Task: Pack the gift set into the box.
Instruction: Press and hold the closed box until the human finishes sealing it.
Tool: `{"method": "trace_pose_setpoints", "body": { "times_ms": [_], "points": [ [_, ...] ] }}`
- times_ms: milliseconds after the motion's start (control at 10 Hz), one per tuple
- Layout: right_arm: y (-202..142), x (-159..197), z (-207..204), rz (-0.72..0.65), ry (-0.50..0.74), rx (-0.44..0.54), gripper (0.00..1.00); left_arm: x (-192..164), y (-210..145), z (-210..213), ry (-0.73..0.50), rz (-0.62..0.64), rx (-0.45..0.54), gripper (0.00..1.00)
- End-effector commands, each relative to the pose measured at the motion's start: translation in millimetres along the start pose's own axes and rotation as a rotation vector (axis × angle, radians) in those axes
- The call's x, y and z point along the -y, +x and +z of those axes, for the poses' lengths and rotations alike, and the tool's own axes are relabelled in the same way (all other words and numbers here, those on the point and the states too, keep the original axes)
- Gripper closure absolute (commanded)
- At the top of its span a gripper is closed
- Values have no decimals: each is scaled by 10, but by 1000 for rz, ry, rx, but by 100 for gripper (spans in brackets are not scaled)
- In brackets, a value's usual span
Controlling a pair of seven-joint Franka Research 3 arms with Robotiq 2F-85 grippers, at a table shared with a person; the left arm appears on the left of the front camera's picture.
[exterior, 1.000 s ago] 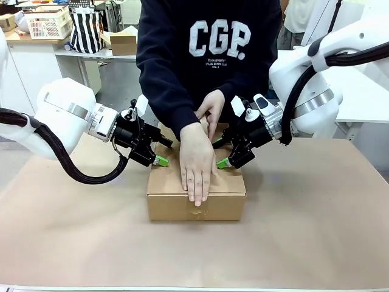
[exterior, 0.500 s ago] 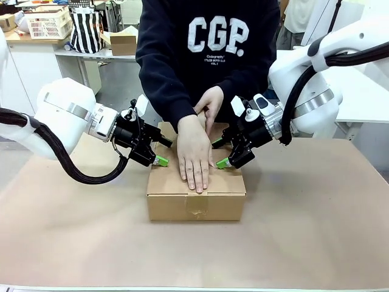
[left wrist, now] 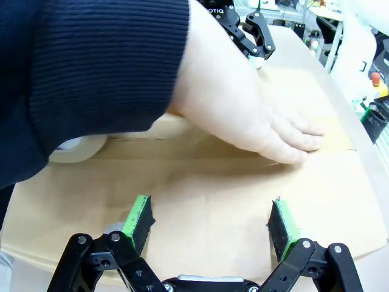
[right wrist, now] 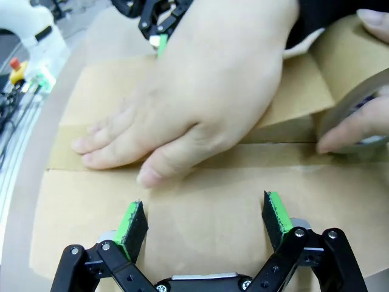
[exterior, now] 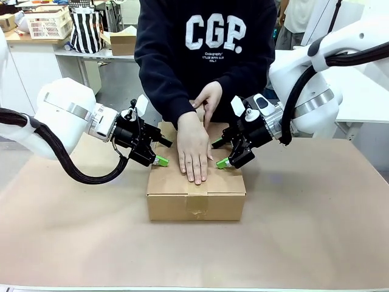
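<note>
A: Start with the left gripper [exterior: 159,152]. What is it doing?

B: Its 2 green-padded fingers are spread wide and hold nothing. It is pressed down near the left edge of the box [exterior: 196,193] lid, on the left flap as far as I can tell.

A: And the right gripper [exterior: 219,153]?

B: The mirror of it: fingers spread wide, nothing between them, bearing on the right flap from the other side.

A: Where does the box sit?

B: On the tabletop [exterior: 316,231], in the middle between the 2 arms, flaps folded shut.

A: And the person?

B: One hand [exterior: 193,152] lies flat along the centre seam, on a strip of brown tape. The right wrist view shows the other hand [right wrist: 358,128] at the far end of the seam holding a tape roll [right wrist: 352,112].

A: So how far along is the packing?

B: Nearly over, I'd judge. No gift set lies outside, so it is presumably inside. The tape [exterior: 196,210] already wraps down the near face. What looks left is finishing the strip at the far end, then both grippers letting go of the flaps.
</note>
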State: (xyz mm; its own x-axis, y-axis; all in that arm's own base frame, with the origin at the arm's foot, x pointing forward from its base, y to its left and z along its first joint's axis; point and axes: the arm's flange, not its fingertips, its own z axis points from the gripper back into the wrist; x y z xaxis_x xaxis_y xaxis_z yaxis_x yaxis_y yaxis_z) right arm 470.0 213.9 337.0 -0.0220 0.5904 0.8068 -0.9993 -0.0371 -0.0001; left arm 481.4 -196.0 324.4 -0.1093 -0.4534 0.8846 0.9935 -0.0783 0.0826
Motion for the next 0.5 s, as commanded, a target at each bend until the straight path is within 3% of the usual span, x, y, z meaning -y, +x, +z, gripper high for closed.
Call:
{"method": "trace_pose_setpoints", "body": {
  "times_ms": [0, 400],
  "points": [
    [-28, -3, -15, 6, -4, 3, 0, 15, -22, 2, -1, 4, 1, 0],
    [-28, -3, -15, 6, -4, 3, 0, 15, -22, 2, -1, 4, 1, 0]
  ]
}}
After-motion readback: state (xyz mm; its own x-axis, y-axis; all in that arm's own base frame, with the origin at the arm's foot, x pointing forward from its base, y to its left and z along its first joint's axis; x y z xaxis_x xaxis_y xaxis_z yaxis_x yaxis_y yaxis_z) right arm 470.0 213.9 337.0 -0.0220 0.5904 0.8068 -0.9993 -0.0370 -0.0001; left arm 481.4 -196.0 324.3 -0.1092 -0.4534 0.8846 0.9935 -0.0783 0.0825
